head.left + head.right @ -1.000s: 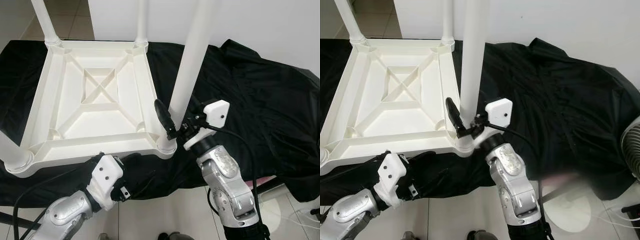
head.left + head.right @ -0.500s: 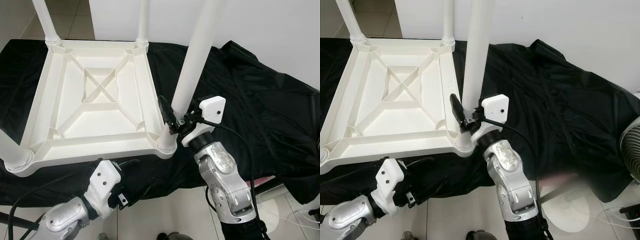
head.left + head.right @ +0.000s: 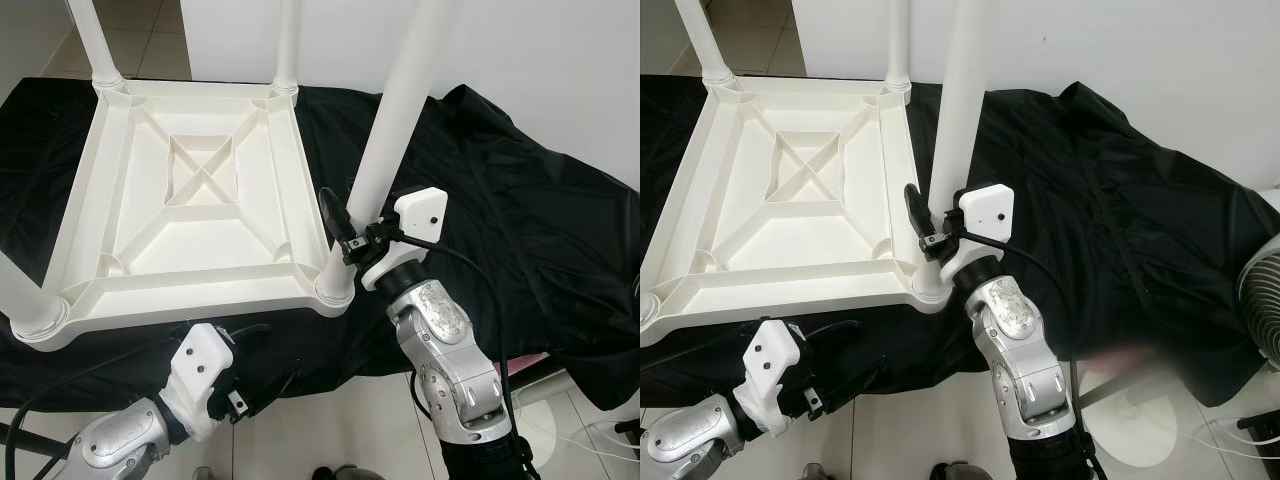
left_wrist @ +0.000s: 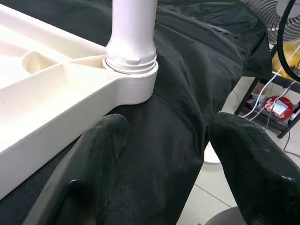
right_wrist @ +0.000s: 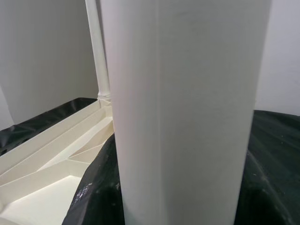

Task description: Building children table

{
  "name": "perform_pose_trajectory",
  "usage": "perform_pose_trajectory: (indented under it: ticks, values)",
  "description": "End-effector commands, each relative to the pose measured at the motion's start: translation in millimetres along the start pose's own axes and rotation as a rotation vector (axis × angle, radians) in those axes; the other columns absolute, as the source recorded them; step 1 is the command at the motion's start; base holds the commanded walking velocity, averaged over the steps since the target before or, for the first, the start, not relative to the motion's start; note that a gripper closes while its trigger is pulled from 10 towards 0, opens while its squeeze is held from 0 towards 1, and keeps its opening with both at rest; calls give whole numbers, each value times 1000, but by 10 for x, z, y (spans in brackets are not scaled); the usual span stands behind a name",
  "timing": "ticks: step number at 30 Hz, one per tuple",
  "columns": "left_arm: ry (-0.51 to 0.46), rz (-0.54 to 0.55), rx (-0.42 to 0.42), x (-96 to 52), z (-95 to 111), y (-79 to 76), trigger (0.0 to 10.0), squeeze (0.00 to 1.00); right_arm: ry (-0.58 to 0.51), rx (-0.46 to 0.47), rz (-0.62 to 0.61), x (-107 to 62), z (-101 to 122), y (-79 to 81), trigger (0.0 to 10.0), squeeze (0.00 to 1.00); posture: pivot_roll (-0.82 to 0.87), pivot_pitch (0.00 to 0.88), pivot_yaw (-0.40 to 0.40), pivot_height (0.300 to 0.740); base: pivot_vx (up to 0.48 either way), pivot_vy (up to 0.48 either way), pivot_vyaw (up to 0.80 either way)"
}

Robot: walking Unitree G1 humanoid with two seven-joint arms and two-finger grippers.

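Note:
The white plastic table top (image 3: 200,300) lies upside down on a black cloth, with a leg standing at each corner. My right gripper (image 3: 352,218) is shut on the near-right leg (image 3: 395,110) just above its socket (image 4: 131,79). One black finger (image 3: 915,205) shows on the leg's left side, and the leg (image 5: 187,112) stands between the two fingers in the right wrist view. My left gripper (image 3: 252,350) is open below the table's front edge, over the hanging cloth. Its fingers (image 4: 101,154) hold nothing and point toward that socket.
The black cloth (image 3: 520,210) drapes over the support and hangs off the front. Other legs stand at the far left (image 3: 95,40), far right (image 3: 288,45) and near left (image 3: 15,290). A fan (image 3: 1260,290) and cables stand on the tiled floor at the right.
My left gripper has drawn back and down from the table's front edge toward me. The right gripper stays on the near-right leg, at about the same height.

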State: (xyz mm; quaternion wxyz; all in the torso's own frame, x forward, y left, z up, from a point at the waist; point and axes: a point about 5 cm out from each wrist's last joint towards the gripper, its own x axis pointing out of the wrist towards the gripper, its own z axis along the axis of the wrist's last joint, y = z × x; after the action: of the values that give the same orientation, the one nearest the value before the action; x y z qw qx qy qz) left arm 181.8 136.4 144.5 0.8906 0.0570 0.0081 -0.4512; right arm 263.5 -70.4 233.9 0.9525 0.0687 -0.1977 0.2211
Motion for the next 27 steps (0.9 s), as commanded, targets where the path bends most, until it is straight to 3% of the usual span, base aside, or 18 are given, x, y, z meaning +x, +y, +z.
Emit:
perform_pose_trajectory:
  ticks: [1,4,6,14,15,19,27]
  values:
    - [17,-41,-15,-23,-25,-35,10000,0,-11,17,-47,-6,39,-49,10000,0,67,130,-100,740,0,0,0]
    - [26,-37,-24,-41,-49,-41,10000,0,2,64,-106,-18,18,-89,10000,0,67,132,-101,740,0,0,0]
    - [35,-44,-39,-53,-72,-60,10000,0,19,151,-168,-39,-23,-120,10000,0,67,132,-101,740,0,0,0]
    - [67,-46,-64,-95,-143,-76,10000,0,62,321,-259,-104,-102,-169,10000,0,59,144,-92,740,0,0,0]
    - [73,-41,-70,-109,-161,-64,10000,0,77,381,-294,-144,-136,-201,10000,0,55,146,-92,740,0,0,0]
    - [76,-37,-73,-118,-170,-54,10000,0,85,421,-316,-171,-159,-221,10000,0,54,146,-91,740,0,0,0]
    - [112,13,-74,-163,-273,67,10000,0,119,629,-443,-369,-295,-422,10000,0,37,148,-79,740,0,0,0]
